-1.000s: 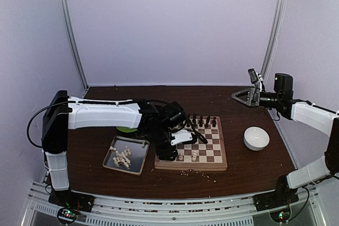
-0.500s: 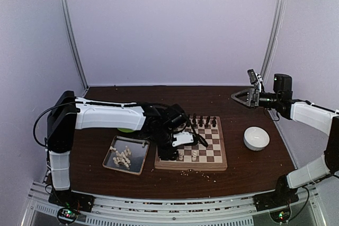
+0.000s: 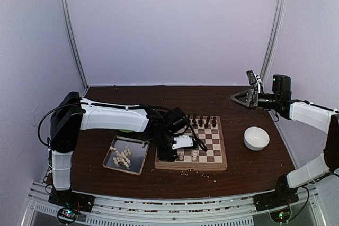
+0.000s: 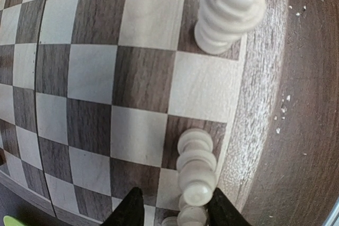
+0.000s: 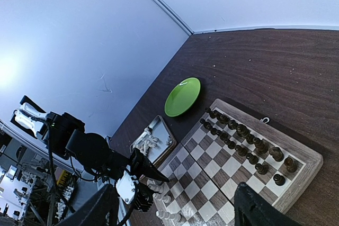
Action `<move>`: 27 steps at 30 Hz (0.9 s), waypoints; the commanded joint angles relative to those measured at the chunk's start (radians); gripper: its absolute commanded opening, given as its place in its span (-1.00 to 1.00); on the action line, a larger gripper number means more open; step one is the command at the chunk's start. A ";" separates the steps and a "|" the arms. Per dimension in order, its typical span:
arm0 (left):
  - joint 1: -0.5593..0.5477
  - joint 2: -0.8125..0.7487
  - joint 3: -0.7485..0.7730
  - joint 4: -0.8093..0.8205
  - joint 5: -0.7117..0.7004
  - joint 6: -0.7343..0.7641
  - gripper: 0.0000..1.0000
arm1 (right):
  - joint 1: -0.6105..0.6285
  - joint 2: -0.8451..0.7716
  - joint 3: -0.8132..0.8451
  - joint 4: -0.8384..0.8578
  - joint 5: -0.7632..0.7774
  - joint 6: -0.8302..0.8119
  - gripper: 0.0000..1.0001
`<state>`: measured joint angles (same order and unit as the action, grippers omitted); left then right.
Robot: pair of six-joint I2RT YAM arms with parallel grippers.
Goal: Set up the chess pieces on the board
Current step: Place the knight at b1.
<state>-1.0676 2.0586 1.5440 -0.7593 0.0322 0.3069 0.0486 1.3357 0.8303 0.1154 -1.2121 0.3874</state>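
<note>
The board (image 3: 217, 163) lies mid-table, with a row of dark chess pieces (image 3: 201, 121) along its far side. At least three cream pieces (image 3: 194, 155) stand on its near rank. My left gripper (image 3: 183, 151) hangs low over the board's near-left corner. In the left wrist view its fingers (image 4: 172, 207) stand apart around a cream piece (image 4: 195, 168) that stands on an edge square close to the right finger. Another cream piece (image 4: 230, 9) stands farther along that rank. My right gripper (image 3: 239, 96) is raised at the back right, open and empty (image 5: 183, 210).
A silver tray (image 3: 139, 162) left of the board holds several cream pieces (image 3: 123, 157). A green plate (image 5: 183, 96) lies behind it, mostly hidden by my left arm from above. A white bowl (image 3: 256, 138) sits right of the board. Pale crumbs (image 3: 185, 172) lie before the board.
My left arm's shoulder and forearm have swung a little to the right while its gripper stayed over the board's near-left corner, its fingers slightly narrower. The right arm has barely moved.
</note>
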 commanded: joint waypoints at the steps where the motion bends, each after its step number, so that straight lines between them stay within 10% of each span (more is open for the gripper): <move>1: 0.008 0.013 0.009 0.001 -0.011 0.018 -0.14 | -0.008 0.008 0.006 0.002 -0.013 -0.019 0.49; 27: 0.009 -0.124 0.025 -0.013 0.073 -0.042 -0.08 | -0.009 0.008 0.007 -0.002 -0.021 -0.022 0.49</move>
<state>-1.0676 2.0514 1.5578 -0.7631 0.0509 0.2977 0.0475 1.3415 0.8303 0.1085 -1.2148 0.3859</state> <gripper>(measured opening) 0.452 0.743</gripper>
